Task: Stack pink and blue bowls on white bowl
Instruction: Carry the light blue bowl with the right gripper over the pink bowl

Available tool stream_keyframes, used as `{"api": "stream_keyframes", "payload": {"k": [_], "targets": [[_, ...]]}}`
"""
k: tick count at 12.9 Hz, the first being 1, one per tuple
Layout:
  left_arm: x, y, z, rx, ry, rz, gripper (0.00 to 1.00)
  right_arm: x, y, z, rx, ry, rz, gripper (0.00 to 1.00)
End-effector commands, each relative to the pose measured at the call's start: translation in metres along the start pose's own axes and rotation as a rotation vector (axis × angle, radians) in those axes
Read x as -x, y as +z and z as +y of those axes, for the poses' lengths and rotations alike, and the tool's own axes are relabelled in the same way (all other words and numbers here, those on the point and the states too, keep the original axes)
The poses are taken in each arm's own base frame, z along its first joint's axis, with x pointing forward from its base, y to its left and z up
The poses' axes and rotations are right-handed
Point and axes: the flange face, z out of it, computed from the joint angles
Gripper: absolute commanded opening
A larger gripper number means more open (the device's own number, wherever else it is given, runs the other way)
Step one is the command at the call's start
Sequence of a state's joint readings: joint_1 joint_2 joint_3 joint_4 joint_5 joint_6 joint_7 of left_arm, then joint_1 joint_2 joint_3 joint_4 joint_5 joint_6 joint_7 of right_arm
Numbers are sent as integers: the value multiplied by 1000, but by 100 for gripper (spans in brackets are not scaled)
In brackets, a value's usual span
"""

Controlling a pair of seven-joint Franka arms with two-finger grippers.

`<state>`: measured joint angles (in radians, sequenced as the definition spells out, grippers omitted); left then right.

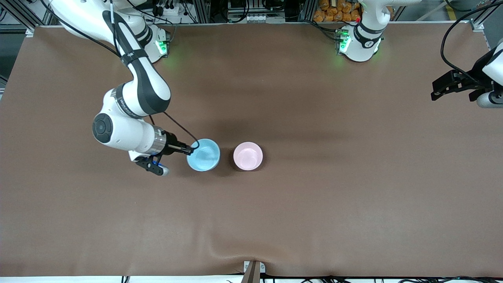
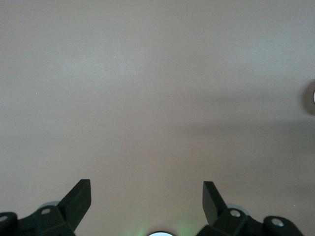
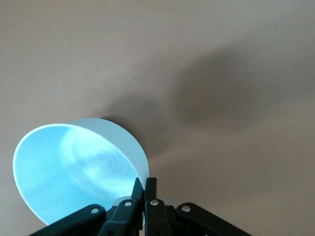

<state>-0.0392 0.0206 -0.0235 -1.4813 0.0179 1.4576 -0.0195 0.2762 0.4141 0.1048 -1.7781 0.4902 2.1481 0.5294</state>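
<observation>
I have the right pincer [image 1: 191,149] pinched on the rim of the blue bowl [image 1: 203,155], at the edge toward the right arm's end of the table. In the right wrist view the fingers [image 3: 150,189] are pressed together on the thin wall, one inside, one outside. The bowl looks tilted there, so I judge it lifted or close to it.

Pink bowl [image 1: 248,156] sits upright just beside the blue one, apart, toward the left arm's end. I see no white bowl in any view. It may sit under the pink one; can't tell.

To do this step well: keep the rim pinch tight, carry the blue bowl level, centre it over the pink one, lower it straight, then let go. A thin rim grip may let it swing.

Left pincer [image 1: 452,87] waits spread wide, over the table edge at its own end.

The table [image 1: 314,204] has a brown cloth cover, a bit wrinkled near the front camera. Past the arm bases: frame rails and cables.
</observation>
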Motion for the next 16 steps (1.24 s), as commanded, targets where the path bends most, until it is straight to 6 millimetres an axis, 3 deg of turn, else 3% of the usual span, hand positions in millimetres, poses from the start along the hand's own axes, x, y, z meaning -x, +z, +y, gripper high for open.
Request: {"api": "stream_keyframes", "payload": {"k": [1,4,9,16], "targets": [[-1,-6,0,12,13,9,100,12,32,-27,-32,54,-2,0],[-1,-5,1,12,18,6,100,38,76,-68,-50,108,50,0],[-1,-5,2,13,21,6,100,51,129,-74,-19,106,54,0],[-1,-4,3,13,24,4,100,41,132,-64,6,104,77,0]]}}
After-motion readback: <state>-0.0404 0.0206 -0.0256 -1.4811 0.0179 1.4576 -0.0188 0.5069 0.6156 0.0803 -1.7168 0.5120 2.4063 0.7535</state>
